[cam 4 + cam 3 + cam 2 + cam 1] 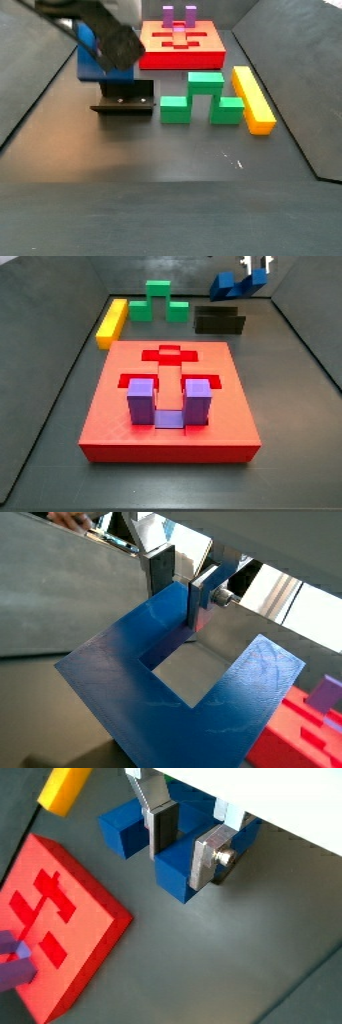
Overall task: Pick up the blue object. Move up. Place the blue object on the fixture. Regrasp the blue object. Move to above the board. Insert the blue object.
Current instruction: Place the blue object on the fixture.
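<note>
Side view: blue object (229,285) held above the fixture (221,322), clear of the desk (294,406).
Gripper (190,840): clamped on one prong of the blue object.
Orientation: tilted, prongs angled upward.
Board (168,406): well apart, carries a purple block (168,402).

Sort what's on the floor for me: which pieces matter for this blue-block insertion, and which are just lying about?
In the job:
- blue object, held in the claw above the fixture
- fixture
- red board

Lying about:
- purple U-block, already seated in the board
- green block
- yellow bar
</note>
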